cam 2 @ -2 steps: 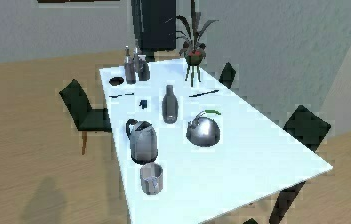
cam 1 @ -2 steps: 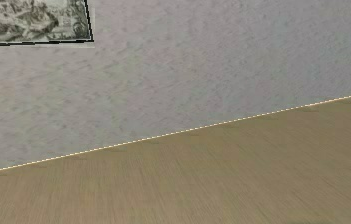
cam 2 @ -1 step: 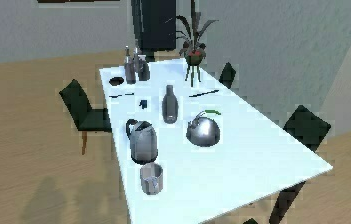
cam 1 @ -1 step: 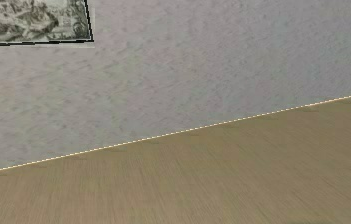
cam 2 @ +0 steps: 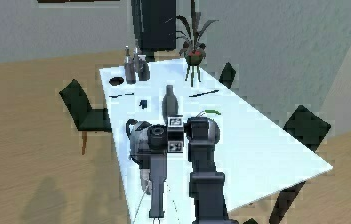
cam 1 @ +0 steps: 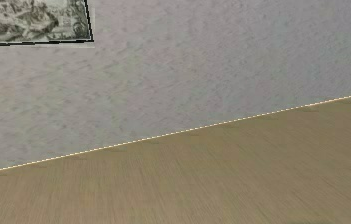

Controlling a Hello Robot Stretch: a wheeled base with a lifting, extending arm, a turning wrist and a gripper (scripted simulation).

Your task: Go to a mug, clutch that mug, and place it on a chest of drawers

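End effector [cam 2: 143,140], dark and blocky, over the middle of a smooth white table [cam 2: 253,130]; whether its fingers are spread or hold anything cannot be told. A grey rounded blob [cam 2: 135,132] against it may be the mug. Beyond stand a slim grey bottle [cam 2: 169,98], a potted plant [cam 2: 195,45] and dark chairs [cam 2: 83,105].

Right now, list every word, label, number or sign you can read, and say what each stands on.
No readable text anywhere.
Grey framed wall picture: a drawing, no lettering.
Two small white squares on the dark square arm bar: black marks, not letters or numbers.
Flat dark items on the long white table: too small to tell.
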